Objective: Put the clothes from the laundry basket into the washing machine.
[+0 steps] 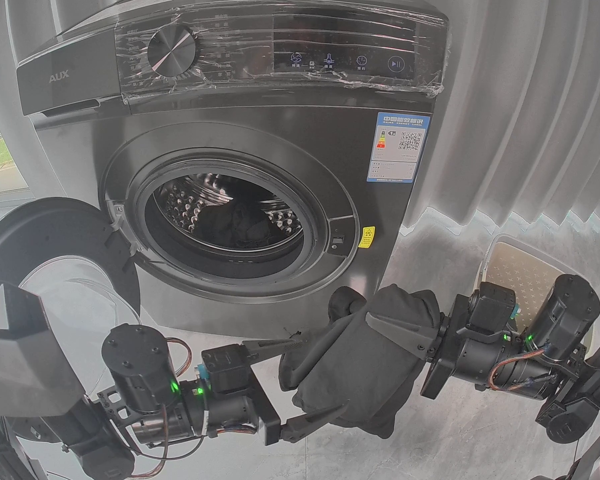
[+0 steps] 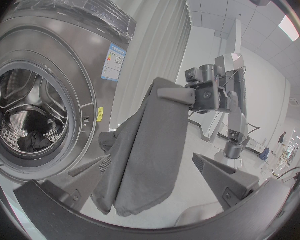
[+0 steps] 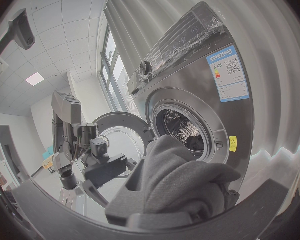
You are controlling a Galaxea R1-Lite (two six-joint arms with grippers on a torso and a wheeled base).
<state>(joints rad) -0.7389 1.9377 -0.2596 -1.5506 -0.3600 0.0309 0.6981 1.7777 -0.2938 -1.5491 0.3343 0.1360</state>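
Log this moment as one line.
right gripper: shut on grey garment, before washing machine | left gripper: open, fingers either side of garment | door: open | drum: dark clothes inside

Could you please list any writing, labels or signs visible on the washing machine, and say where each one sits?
Brand mark, three pale capitals: drawer front of the washing machine.
Blue-and-white energy label with a square code: on the front, upper right; print too small to read.
Yellow sticker: below that label; unreadable.
Control panel icons: captions blurred.
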